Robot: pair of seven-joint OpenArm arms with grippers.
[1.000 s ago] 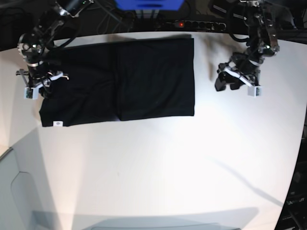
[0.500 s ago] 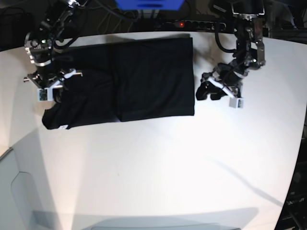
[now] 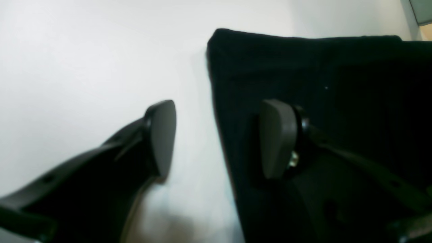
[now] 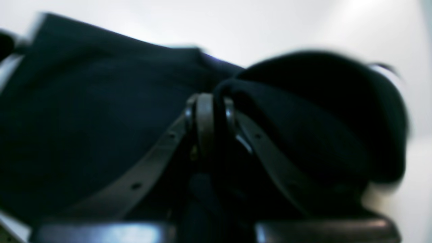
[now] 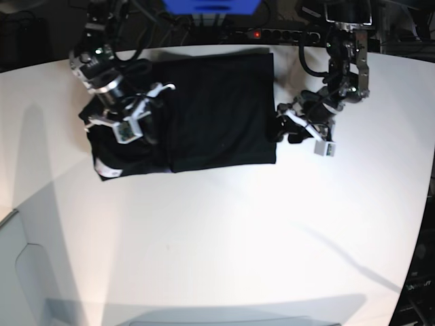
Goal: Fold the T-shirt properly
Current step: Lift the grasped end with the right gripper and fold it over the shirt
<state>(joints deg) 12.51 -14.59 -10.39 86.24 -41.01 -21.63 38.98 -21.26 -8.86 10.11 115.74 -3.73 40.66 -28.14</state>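
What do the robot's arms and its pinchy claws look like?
Both arms are black metal with silver joints and loose black cables. Each wrist carries a small white block. The left gripper has two dark fingers ending in flat, rounded grey pads. The right gripper has thin dark struts dotted with little holes and a rounded grey tip.

Loads of bare white table (image 5: pixel 224 238) up front; the T-shirt (image 5: pixel 217 109) and both arms crowd the back.

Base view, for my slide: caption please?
Right tool drags the black T-shirt edge inward; open left tool waits at the opposite edge.
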